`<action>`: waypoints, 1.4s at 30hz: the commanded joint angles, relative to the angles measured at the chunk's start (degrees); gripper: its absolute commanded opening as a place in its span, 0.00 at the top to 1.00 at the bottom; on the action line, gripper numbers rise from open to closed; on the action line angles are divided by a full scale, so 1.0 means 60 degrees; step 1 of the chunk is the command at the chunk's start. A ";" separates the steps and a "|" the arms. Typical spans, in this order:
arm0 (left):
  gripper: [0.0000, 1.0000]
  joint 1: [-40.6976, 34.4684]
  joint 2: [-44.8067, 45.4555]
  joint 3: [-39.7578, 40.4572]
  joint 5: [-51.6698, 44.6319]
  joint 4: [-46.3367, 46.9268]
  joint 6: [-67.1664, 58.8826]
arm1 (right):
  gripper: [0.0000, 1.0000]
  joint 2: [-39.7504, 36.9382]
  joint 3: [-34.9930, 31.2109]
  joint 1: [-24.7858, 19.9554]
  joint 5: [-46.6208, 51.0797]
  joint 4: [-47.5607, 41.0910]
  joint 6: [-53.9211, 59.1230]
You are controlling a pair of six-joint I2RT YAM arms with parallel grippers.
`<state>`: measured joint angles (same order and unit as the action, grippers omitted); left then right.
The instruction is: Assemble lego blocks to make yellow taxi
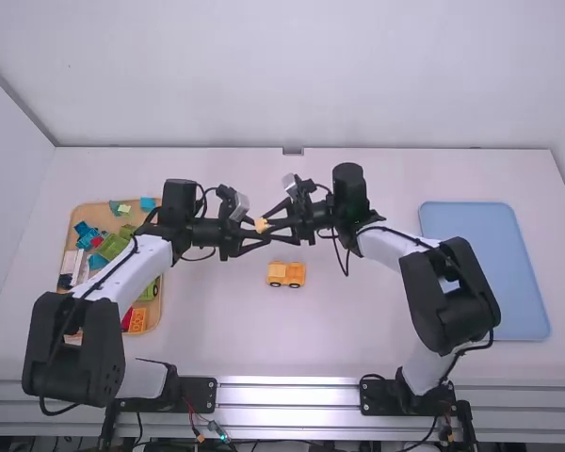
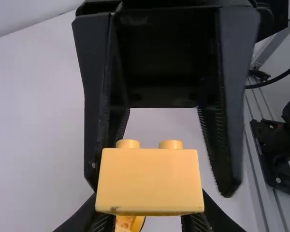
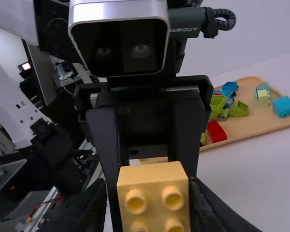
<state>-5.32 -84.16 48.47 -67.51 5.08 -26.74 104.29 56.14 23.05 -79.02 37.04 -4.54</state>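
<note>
Yellow-orange plastic, a studded block (image 1: 261, 225) is held above the bench (image 1: 358, 325), between my two grippers and near the middle of the workspace. The fingers of my left gripper (image 1: 260, 233) are closed in on the block, one to each side, their tips at its flanks. The fingers of my right gripper (image 1: 268, 226) stand parted, reaching in from the opposite side; in the left wrist view they rise beyond the block, one close along its edge, the other with a gap between it and the block. In that same view two studs stand up from the block's edge, and its smooth face is turned to the left wrist camera. The right wrist view shows its studded face, with the fingers of my left gripper running down to its sides.

On the bench below, nearer the arm bases than the held block, sits a yellow-orange wheeled piece (image 1: 286, 274), apart from all of my fingers. A wooden tray (image 1: 156, 315) lies at the left, carrying teal blocks (image 3: 284, 106), green blocks (image 3: 216, 105), a red block (image 3: 216, 131) and an orange block (image 1: 137, 320). A blue tray (image 1: 485, 268) rests at the right, beyond my right arm's elbow.
</note>
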 commanded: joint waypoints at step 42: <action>0.01 0.0284 0.0397 -0.0036 0.6586 -0.0517 0.1854 | 0.97 -0.1330 0.1479 -0.0856 1.0451 -0.8360 0.2124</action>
<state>-4.80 -84.09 48.47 -34.26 2.94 -20.25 98.80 61.43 16.43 -29.28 -9.23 1.06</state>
